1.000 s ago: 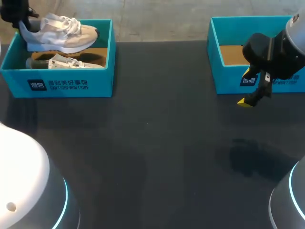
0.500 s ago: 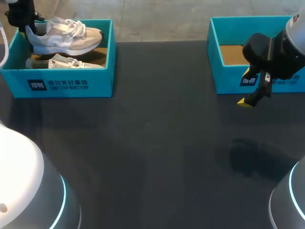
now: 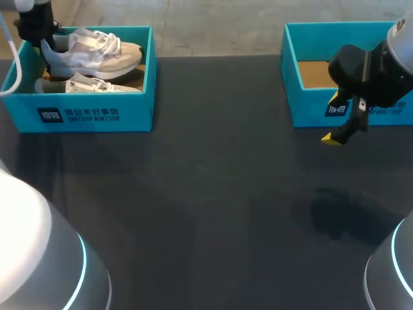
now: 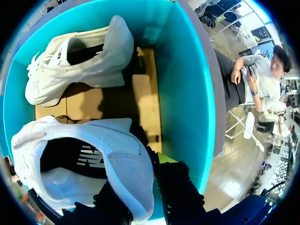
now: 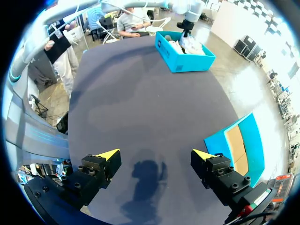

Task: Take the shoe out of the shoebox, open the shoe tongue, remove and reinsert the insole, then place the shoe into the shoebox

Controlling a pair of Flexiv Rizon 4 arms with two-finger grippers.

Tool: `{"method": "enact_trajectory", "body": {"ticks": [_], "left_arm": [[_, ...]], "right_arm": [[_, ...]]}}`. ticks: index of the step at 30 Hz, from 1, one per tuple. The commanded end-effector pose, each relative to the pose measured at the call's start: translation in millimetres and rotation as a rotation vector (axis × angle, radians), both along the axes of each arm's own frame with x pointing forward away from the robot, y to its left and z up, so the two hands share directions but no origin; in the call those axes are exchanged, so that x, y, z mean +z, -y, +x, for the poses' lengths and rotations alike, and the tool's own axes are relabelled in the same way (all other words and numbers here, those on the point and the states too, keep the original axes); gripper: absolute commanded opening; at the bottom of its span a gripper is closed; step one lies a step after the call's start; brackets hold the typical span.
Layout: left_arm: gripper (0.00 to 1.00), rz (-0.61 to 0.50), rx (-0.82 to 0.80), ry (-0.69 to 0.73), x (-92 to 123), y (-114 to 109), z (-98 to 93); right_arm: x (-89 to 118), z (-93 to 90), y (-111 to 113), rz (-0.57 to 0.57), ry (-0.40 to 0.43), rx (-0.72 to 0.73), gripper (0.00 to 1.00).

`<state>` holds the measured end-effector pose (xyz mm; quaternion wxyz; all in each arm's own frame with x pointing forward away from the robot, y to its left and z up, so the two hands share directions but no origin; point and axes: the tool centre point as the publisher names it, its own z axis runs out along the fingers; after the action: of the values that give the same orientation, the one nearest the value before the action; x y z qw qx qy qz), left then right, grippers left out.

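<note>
Sneaker, gripped at heel by left jaws, is moving down, slowly entering the shoebox; right jaws are hanging open.

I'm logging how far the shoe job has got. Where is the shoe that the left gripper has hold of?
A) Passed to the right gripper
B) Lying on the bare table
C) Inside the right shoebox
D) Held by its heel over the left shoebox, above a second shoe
D: the left gripper clamps the shoe at its heel over the left shoebox, with the second shoe lying on the box floor beneath.
</note>
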<state>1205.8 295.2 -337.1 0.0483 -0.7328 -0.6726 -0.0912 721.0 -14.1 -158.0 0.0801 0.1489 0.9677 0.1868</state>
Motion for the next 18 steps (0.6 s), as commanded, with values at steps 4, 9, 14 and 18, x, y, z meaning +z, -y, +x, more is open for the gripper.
{"method": "enact_trajectory", "body": {"ticks": [4, 9, 14, 18], "left_arm": [[0.00, 0.006, 0.012, -0.011, -18, 2, 8.6], [0.00, 0.011, 0.015, -0.030, -26, 5, 9.9], [0.00, 0.004, 0.019, -0.040, -31, 6, 11.1], [0.00, 0.016, 0.021, -0.046, -36, 7, 12.7]], "right_arm": [[-1, 1.6, -1, -0.002, -0.002, -0.001, 1.00], [-1, 1.6, -1, -0.002, -0.002, -0.001, 1.00], [-1, 1.6, -1, -0.002, -0.002, -0.001, 1.00], [-1, 1.6, -1, -0.002, -0.002, -0.001, 1.00]]}}
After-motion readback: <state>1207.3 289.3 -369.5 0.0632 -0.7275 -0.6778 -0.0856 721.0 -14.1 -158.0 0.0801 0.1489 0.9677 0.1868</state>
